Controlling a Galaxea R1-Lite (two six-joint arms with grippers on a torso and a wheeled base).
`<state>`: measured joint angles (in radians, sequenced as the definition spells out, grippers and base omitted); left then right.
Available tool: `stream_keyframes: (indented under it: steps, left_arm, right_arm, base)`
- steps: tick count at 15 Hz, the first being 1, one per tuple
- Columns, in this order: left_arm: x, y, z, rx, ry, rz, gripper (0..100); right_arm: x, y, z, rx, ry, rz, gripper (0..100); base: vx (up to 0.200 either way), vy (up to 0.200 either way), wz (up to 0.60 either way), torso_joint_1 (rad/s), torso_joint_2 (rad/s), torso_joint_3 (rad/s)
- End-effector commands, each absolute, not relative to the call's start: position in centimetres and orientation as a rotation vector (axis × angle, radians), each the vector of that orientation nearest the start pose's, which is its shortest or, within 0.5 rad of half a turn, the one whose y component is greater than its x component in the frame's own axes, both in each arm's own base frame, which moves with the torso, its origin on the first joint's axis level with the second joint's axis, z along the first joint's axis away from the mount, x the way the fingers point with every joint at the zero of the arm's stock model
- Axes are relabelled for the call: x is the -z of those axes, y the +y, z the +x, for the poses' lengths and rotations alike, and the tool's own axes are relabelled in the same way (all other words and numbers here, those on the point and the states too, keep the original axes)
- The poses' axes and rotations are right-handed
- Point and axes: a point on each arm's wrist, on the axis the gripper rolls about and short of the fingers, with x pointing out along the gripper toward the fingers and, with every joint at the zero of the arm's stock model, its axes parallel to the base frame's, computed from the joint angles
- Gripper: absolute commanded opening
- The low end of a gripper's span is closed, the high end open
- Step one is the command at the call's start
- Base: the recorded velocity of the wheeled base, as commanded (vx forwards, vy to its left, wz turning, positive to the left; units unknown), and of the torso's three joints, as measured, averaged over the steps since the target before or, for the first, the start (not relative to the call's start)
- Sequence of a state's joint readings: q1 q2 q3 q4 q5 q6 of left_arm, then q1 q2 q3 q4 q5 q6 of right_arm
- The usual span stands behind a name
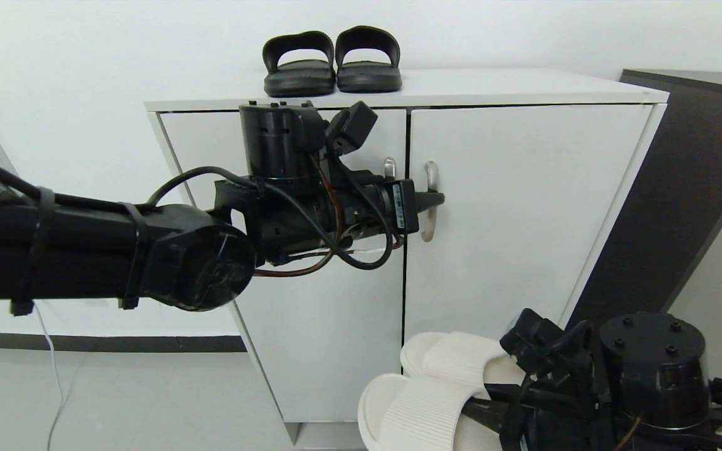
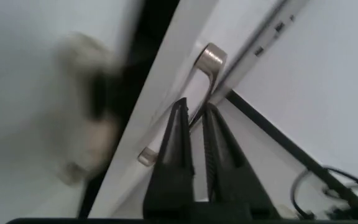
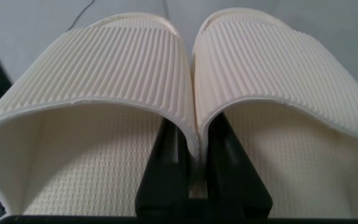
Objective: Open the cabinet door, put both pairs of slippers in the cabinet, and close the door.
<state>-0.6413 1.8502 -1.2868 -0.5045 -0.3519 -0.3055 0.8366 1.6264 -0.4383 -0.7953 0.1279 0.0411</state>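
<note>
The left arm (image 1: 85,250) hides much of the cabinet (image 1: 524,88) left door (image 1: 311,326) and all but the top of the left door handle (image 1: 390,168). The left tool (image 1: 435,199), clamped on the right door handle (image 1: 430,172), covers that handle's middle. In the left wrist view, a pale and dark smear (image 2: 86,112) beside the door's edge is too blurred to identify. The white slippers (image 1: 423,401) and the cabinet's base are cut off by the head view's lower edge. The slippers' right ends lie behind the right arm (image 1: 649,376). The right tool (image 3: 193,149) pinches their inner strap walls, which hide its fingertips.
</note>
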Motion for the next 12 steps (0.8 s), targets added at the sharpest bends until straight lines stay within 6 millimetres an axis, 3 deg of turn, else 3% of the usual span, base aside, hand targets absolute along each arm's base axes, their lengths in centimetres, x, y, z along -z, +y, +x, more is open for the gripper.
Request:
stream_keyframes:
  steps: [1,3,8,10,12]
  left_arm:
    - [-25.7,-21.9,28.1,0.978,0.209,-0.273,0]
    - [-25.2,-21.1,26.6,0.982,0.233,-0.264,0]
    - [-25.3,-19.2,23.1,1.004,0.205,-0.269,0]
    - [-25.6,-18.8,22.9,0.995,0.195,-0.272,0]
    - [-25.3,-18.1,24.1,0.955,0.198,-0.277,0]
  right_arm:
    - [-12.5,17.8,15.3,-1.011,0.414,-0.102,0]
    - [-12.6,17.1,14.2,-1.097,0.412,-0.103,0]
    - [-11.7,16.7,13.8,-1.136,0.416,-0.167,0]
    - [-11.7,16.7,13.7,-1.138,0.414,-0.171,0]
    - [-11.7,16.7,13.7,-1.142,0.408,-0.186,0]
  base:
    - [0.000,0.000,0.00,0.000,0.00,0.000]
    - [0.000,0.000,0.00,0.000,0.00,0.000]
    - [0.000,0.000,0.00,0.000,0.00,0.000]
    - [0.000,0.000,0.00,0.000,0.00,0.000]
    - [0.000,0.000,0.00,0.000,0.00,0.000]
